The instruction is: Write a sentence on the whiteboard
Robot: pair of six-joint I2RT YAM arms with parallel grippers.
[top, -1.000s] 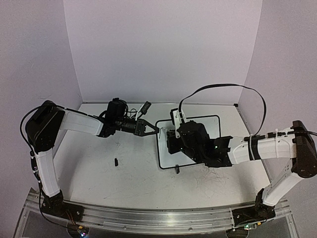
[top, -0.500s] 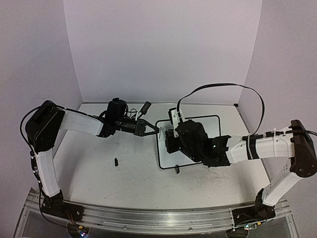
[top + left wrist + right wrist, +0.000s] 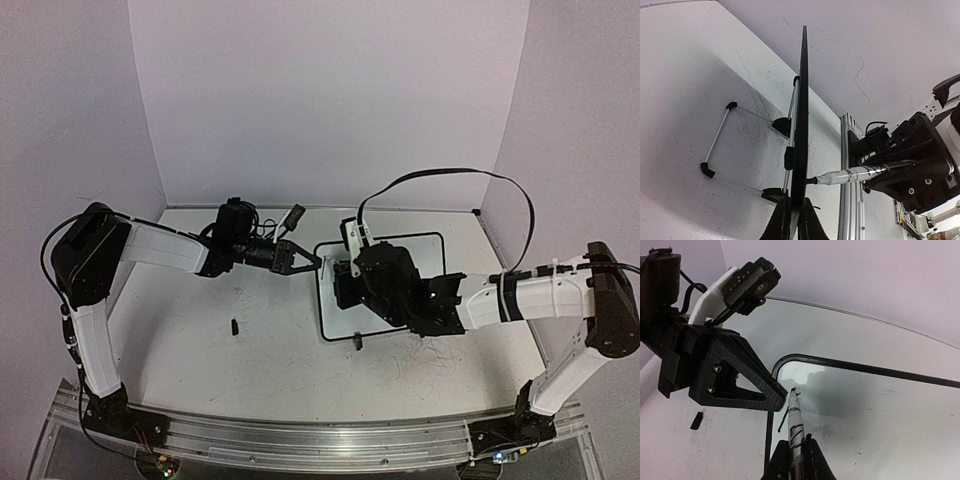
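Observation:
The whiteboard [image 3: 432, 262], white with a thin black frame, is propped up on wire stand legs [image 3: 715, 145] at mid-table. My left gripper [image 3: 308, 260] is shut on its left edge; the left wrist view has the board edge-on [image 3: 803, 90] between the jaws of the left gripper [image 3: 794, 199]. My right gripper [image 3: 795, 438] is shut on a white marker [image 3: 796, 420] whose tip touches the board near its top left corner. The marker [image 3: 860, 174] meets the board's face. Of the sentence, only a short black stroke [image 3: 784, 419] shows beside the tip. The right gripper [image 3: 348, 282] hangs over the board.
A small black marker cap [image 3: 233, 327] lies on the scuffed tabletop left of the board, also in the right wrist view [image 3: 696, 420]. Walls close the table at the back and sides. An aluminium rail [image 3: 320, 440] runs along the near edge. A black cable [image 3: 440, 175] arcs above the right arm.
My right wrist has shifted slightly to the left over the board with the marker. The left arm and the board have not moved.

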